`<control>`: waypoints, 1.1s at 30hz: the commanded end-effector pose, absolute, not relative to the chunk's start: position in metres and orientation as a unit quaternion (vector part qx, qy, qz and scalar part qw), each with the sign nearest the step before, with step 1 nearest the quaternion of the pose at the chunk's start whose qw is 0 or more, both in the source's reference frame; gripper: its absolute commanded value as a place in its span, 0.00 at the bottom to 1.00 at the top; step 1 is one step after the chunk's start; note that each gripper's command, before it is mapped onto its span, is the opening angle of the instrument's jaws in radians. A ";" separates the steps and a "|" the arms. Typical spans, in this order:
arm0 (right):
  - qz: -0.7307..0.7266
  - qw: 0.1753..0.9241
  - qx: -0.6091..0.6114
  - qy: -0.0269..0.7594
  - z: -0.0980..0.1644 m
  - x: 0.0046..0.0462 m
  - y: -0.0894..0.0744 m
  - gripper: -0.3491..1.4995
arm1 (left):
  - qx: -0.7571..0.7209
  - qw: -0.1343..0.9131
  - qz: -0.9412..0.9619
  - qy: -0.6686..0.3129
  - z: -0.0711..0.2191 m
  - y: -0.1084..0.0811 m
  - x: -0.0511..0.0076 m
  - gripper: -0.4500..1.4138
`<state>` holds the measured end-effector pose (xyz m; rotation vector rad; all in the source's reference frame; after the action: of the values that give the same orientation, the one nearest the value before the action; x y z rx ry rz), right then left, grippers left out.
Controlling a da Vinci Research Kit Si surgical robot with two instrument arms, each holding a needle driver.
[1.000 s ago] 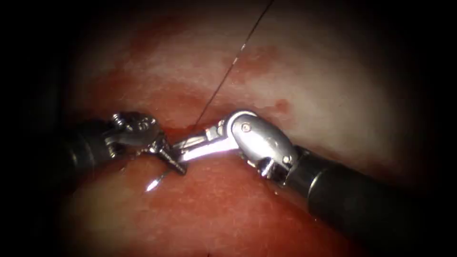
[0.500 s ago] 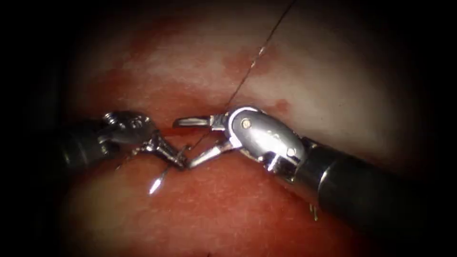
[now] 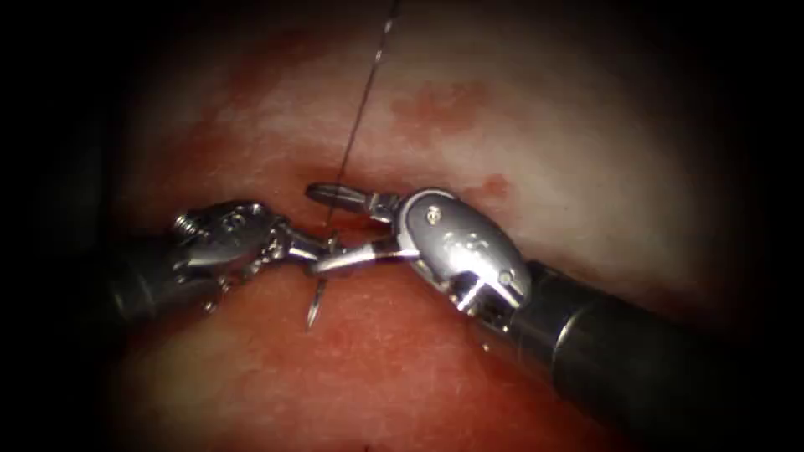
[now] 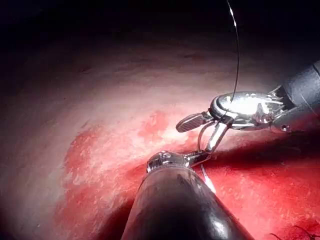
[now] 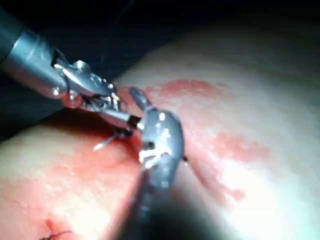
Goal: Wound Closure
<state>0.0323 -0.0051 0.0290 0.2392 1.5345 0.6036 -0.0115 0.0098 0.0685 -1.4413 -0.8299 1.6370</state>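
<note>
Steel glints at the middle of the cut (image 3: 335, 219), and that cut is your landmark for everything else. Starting on its left, your left tool (image 3: 314, 249) reaches in with its jaws pinched on the needle (image 3: 316, 295), gripping it near the thread end as far as you can tell. The needle's free part hangs below the cut over the red-stained tissue (image 3: 394, 360), its point bright and bare, so it is out of the tissue, not buried in it. From the left wrist view you see the same thing: the left tool (image 4: 199, 159) clamped, the needle (image 4: 207, 181) gleaming just beneath it.

At the cut itself, the thread (image 3: 360, 117) rises from the meeting of the two tools and runs away over the pale tissue above the cut.

On the right, your right tool (image 3: 322, 226) has its jaws spread wide, one along the cut's upper lip, the other touching or just beside the left tool's tip. It holds nothing.

As for progress, you can judge the cut to be still gaping here, with no stitch across this stretch; the closing largely remains. No dish or tray is present.
</note>
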 end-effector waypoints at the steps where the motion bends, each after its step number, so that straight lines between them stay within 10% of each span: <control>1: 0.275 0.665 0.106 0.687 0.029 0.0332 -0.005 0.72 | -0.573 0.397 0.641 -0.321 0.069 0.010 -0.0120 0.00; 20: 0.267 0.706 0.027 0.656 0.029 0.0326 -0.005 0.55 | -0.566 0.431 0.657 -0.251 0.070 0.010 -0.0118 0.00; 27: 0.228 0.715 0.003 0.660 0.029 0.0333 -0.005 0.35 | -0.566 0.430 0.657 -0.250 0.069 0.009 -0.0118 0.00; 33: 0.192 0.729 -0.011 0.657 0.030 0.0334 -0.005 0.00 | -0.567 0.430 0.657 -0.251 0.069 0.009 -0.0118 0.00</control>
<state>0.0327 -0.0059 0.0293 -0.0247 1.4435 0.4174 -0.0113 0.0092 0.0687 -1.4128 -0.6249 1.6381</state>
